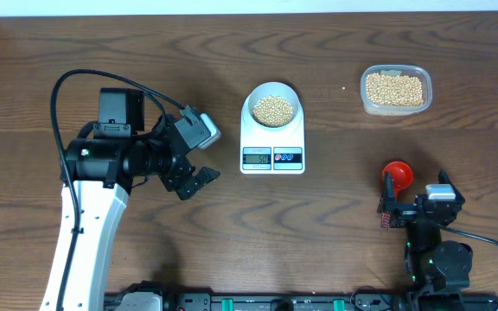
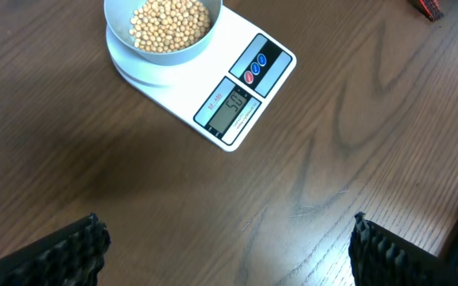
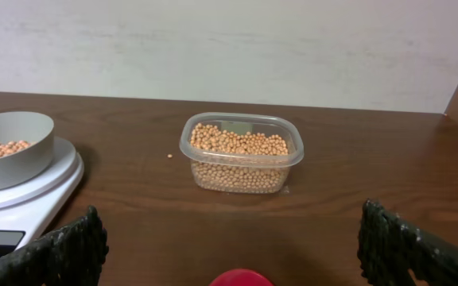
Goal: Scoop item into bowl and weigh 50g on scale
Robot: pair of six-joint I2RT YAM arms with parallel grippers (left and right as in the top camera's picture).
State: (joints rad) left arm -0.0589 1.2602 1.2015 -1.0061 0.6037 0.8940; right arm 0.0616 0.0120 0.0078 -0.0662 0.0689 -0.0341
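Observation:
The white bowl (image 1: 271,95) stands on the white scale (image 1: 272,142) at the table's middle and holds a heap of tan beans (image 1: 272,110). In the left wrist view the bowl (image 2: 118,20) with beans (image 2: 169,22) sits on the scale (image 2: 213,71), and the display (image 2: 230,110) seems to read 50. My left gripper (image 1: 195,180) (image 2: 229,254) is open and empty, left of the scale. My right gripper (image 1: 413,197) (image 3: 237,246) is open and empty at the front right. The right wrist view shows the bowl (image 3: 22,155) and the scale (image 3: 38,195) at its left edge.
A clear plastic tub (image 1: 395,104) (image 3: 241,179) full of beans (image 1: 394,88) stands at the back right. A red scoop (image 1: 397,173) (image 3: 241,278) lies on the table just in front of my right gripper. One loose bean (image 3: 169,156) lies left of the tub.

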